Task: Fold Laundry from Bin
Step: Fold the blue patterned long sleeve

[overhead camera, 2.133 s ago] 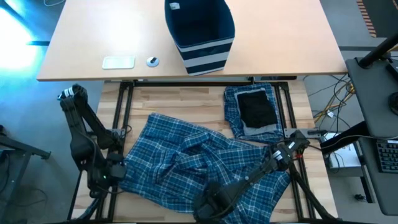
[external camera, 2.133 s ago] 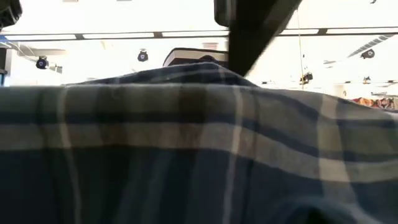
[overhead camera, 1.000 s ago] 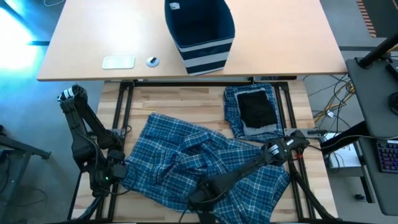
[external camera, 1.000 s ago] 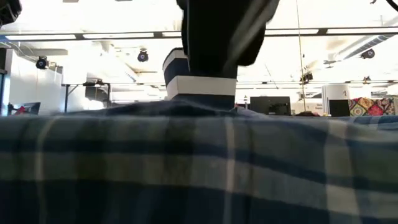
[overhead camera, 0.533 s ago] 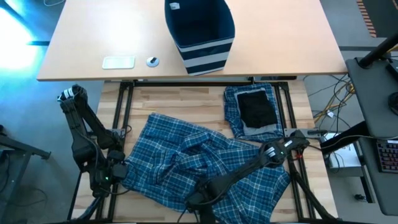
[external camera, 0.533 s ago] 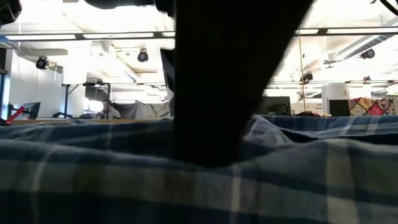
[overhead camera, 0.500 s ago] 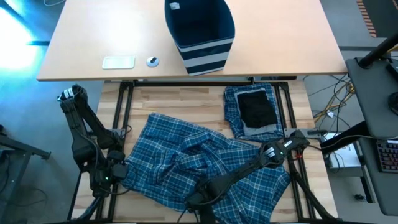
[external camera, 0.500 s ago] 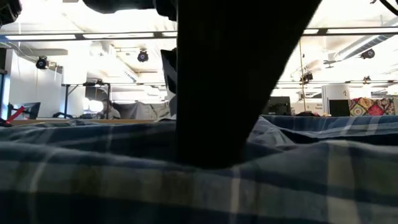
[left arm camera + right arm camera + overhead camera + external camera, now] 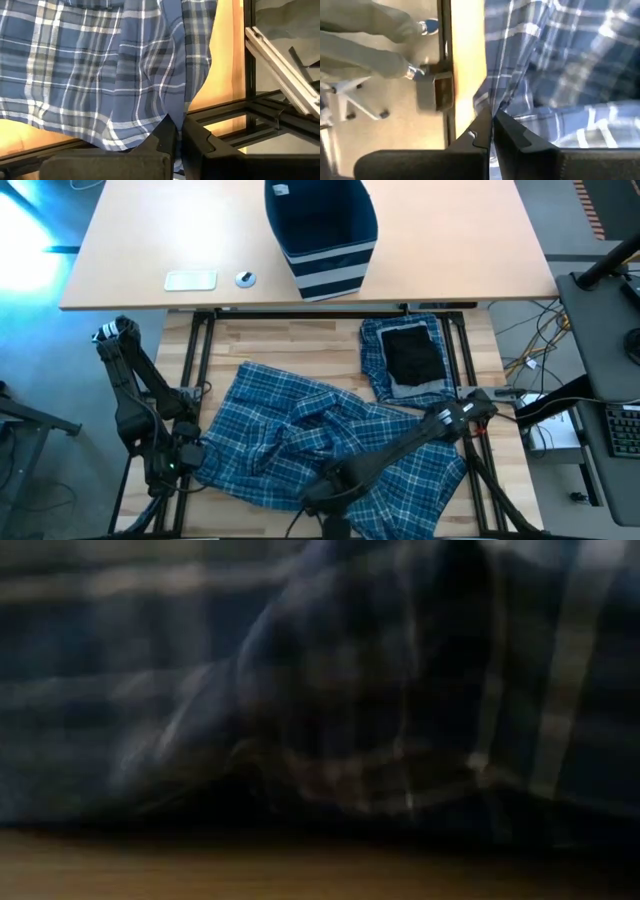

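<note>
Laundry sits out of the bin (image 9: 322,235), which stands on the far pale surface (image 9: 130,250), well apart from the cloth; the step in hand looks like gripping the big plaid garment (image 9: 300,435) at its near edge, ready to spread or fold it. This blue-and-white plaid piece lies rumpled across the near wooden surface (image 9: 280,340). The right pincer (image 9: 492,131) is at the garment's near edge, its fingers together and pinching a fold of plaid hem, as the right wrist view shows. The left pincer (image 9: 179,137) is at the garment's near left corner, fingers together with plaid cloth caught between them. From the low view only dark plaid cloth fills the picture above a strip of wood.

The next move, as a judgement, calls for drawing the two held edges apart to flatten the creases before any fold.

Counted: one bin; one large plaid garment; one folded stack (image 9: 408,360) at far right, a plaid piece with a black piece (image 9: 413,352) on top; two small items on the pale surface, a flat white card (image 9: 190,280) and a round disc (image 9: 246,278); two arms.
</note>
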Controlling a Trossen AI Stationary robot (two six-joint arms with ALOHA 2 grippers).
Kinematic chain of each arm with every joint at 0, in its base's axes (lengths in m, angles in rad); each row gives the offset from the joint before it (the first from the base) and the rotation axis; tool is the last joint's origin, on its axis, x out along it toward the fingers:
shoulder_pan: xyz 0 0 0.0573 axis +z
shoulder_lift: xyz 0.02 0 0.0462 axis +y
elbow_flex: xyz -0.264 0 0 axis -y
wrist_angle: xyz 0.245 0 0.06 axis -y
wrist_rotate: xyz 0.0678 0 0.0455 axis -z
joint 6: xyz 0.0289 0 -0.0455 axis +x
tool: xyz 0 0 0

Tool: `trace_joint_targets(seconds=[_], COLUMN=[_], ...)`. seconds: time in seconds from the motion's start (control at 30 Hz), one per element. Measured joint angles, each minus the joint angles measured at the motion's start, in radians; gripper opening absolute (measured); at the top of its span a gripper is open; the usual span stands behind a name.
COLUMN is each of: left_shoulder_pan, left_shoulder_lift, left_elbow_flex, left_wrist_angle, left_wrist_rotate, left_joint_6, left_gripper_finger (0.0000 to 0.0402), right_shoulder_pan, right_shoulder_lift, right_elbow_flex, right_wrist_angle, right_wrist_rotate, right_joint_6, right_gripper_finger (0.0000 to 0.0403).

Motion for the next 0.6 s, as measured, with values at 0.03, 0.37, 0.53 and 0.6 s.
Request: trace_joint_targets(seconds=[0.03, 0.37, 0.53, 0.6], left_shoulder_pan=[0.002, 0.205, 0.416, 0.502], left_shoulder_lift=[-0.002, -0.073, -0.082, -0.082], left_elbow_flex=[0.0, 0.002, -0.033, -0.071], left_wrist_angle=[-0.006, -0.115, -0.203, -0.202], left_wrist_rotate=[0.001, -0.069, -0.108, -0.133], left_joint_6=[0.01, 0.245, 0.466, 0.546], left_gripper_finger=[0.0, 0.0, 0.0, 0.0], right_shoulder_pan=[-0.001, -0.02, -0.062, -0.082], right_shoulder_lift=[-0.027, -0.079, -0.074, -0.07], right_elbow_flex=[-0.011, -0.029, -0.043, -0.065], right_wrist_angle=[-0.014, -0.154, -0.234, -0.26], right_wrist_rotate=[-0.01, 0.03, 0.076, 0.084], right_joint_6=[0.013, 0.091, 0.086, 0.079], right_gripper_finger=[0.0009, 0.0009, 0.0008, 0.0008])
